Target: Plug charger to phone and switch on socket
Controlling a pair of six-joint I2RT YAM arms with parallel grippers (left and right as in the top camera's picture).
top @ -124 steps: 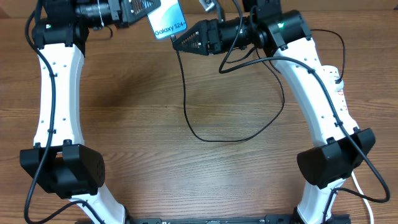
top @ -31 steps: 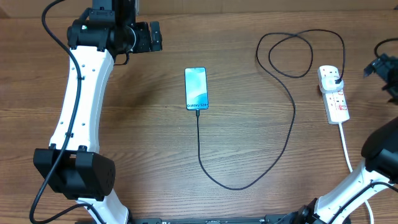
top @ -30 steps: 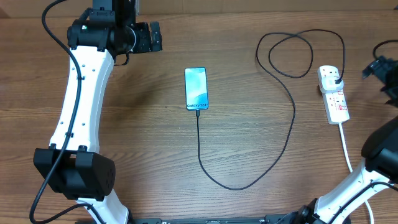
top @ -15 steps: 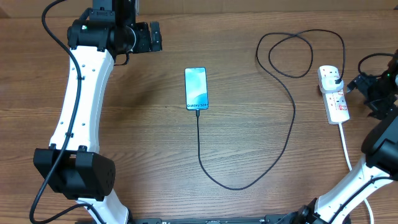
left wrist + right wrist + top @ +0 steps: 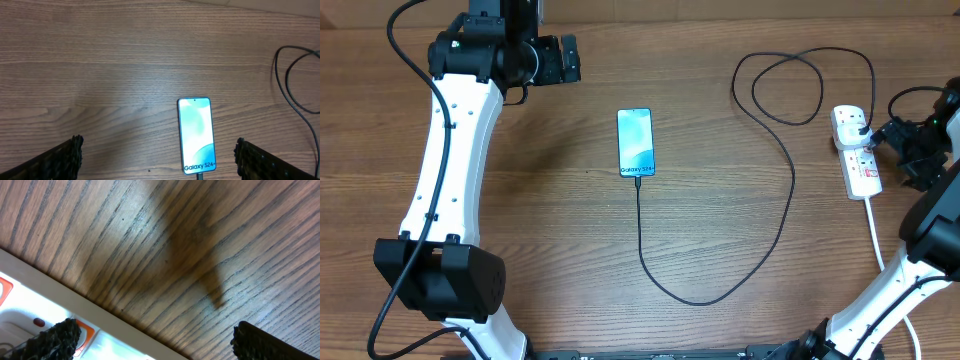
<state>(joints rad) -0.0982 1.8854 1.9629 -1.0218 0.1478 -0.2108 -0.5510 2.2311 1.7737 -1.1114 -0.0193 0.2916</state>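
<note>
Since a second ago, the right claw (image 5: 893, 150) has come in from the far right edge and now sits just beside the socket (image 5: 857, 155). Nothing else has shifted. The left claw (image 5: 574, 59) waits at the far left, well apart from the phone (image 5: 635, 142).

Both claws are spread wide and hold nothing.

The phone lies flat in the middle of the table (image 5: 550, 220), screen up. The charger (image 5: 790, 190) runs from the phone's near edge, curls round the near side, and loops up to the socket. Its small tip (image 5: 637, 178) touches the phone and looks pushed in. Its white plug (image 5: 860, 124) sits at the socket's far end. So the plugging looks done, and only the switch seems left.

The socket is hard white plastic and probably light, so it may slide if pushed from the side. The red switch (image 5: 84, 328) is small and stiff. One fingertip (image 5: 50, 340) pressing straight down on it looks like the best way, with no grabbing at all.

The charger is thin, soft and bendy, so a bump could tug it. The phone is slim and smooth, so it would slip easily and is best left alone.
</note>
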